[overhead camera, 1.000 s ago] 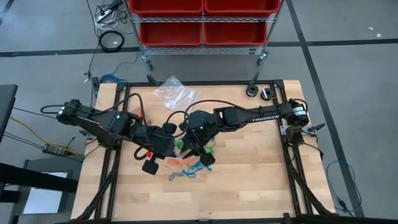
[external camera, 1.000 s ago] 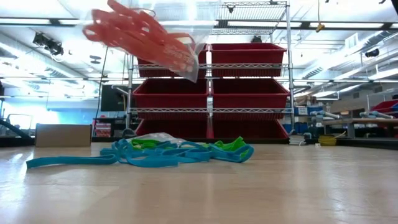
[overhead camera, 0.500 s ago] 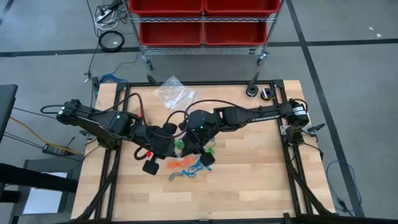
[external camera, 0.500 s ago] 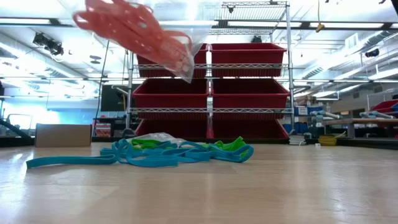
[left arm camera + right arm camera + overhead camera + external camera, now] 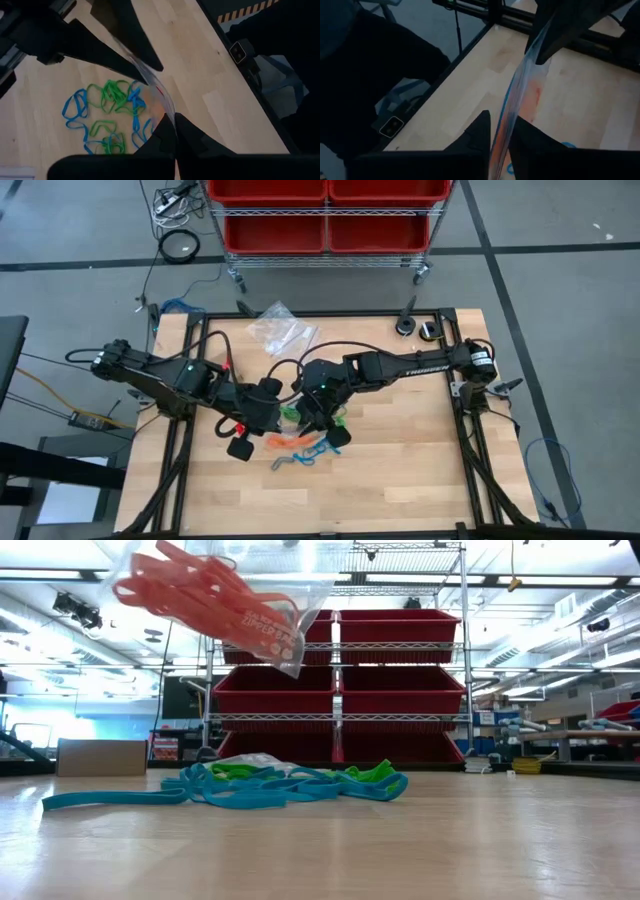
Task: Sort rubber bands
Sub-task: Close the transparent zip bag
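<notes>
Nearest the front edge of the tabletop (image 5: pixel 400 470) I see the loose rubber bands (image 5: pixel 270 785): blue and green loops lying flat in a tangle on the wood, with one long blue loop trailing out to the side in the low view. In the high view this heap sits slightly toward the front of the tabletop's middle, directly below both grippers and not touching either.

Above the heap I see a clear zip bag (image 5: pixel 262 615) held off the tabletop, tilted, with a bunch of orange bands (image 5: pixel 195 590) inside it. In the high view these bands show as an orange patch against the wood.

The left gripper (image 5: pixel 171 131) is at the middle of the tabletop, reaching in from the left edge. Its fingers are clamped tight on one edge of the clear zip bag.

The right gripper (image 5: pixel 499 131) is at the middle too, reaching in from the right edge, just beside the left gripper. The bag's film runs between its two fingers (image 5: pixel 476 131). The fingers stand narrowly apart, and I cannot tell whether they pinch the film.

Farther back, near the rear edge, a second clear bag (image 5: pixel 281 328) lies crumpled on the wood, well apart from the grippers.

Beyond the tabletop stands a wire rack with red bins (image 5: pixel 400 690).
</notes>
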